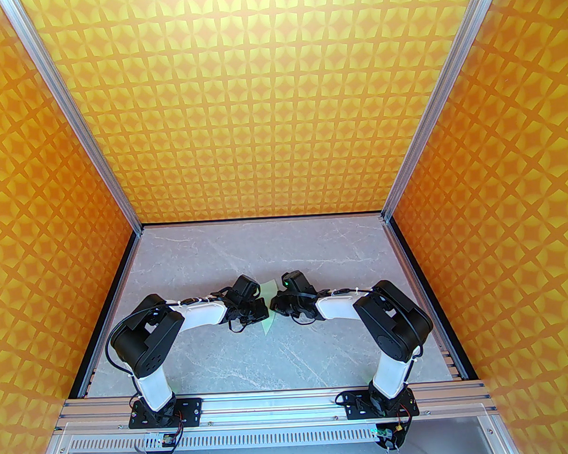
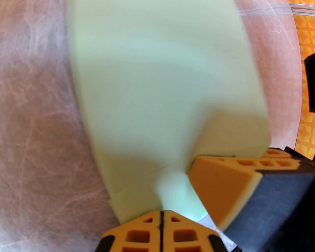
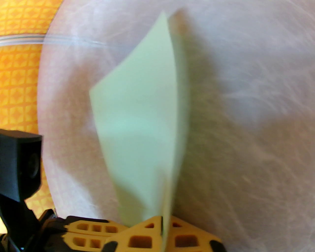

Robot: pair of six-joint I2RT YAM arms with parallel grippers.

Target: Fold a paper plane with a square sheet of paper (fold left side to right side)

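Two robot arms meet at the middle of a grey, marble-patterned tabletop (image 1: 266,250). On the left, the orange, lattice-moulded left fingers (image 2: 137,233) are pressed together, clamped on one edge of a thin, pale mint-green sheet of paper (image 2: 157,86). The sheet sits between the two arms. It appears doubled over on itself, bowing and rising away from the tabletop rather than lying flat. On the right, the matching orange right fingers (image 3: 187,236) are likewise closed, pinching the sheet's edge just beside the left pair.

The paper looks very light, limp and easy to crease or tear. It curves under its own weight and would likely slip from a loose pinch. It is best taken at an edge or corner, gently. The two pinches should move as one, so the layers line up and no stray crease forms.
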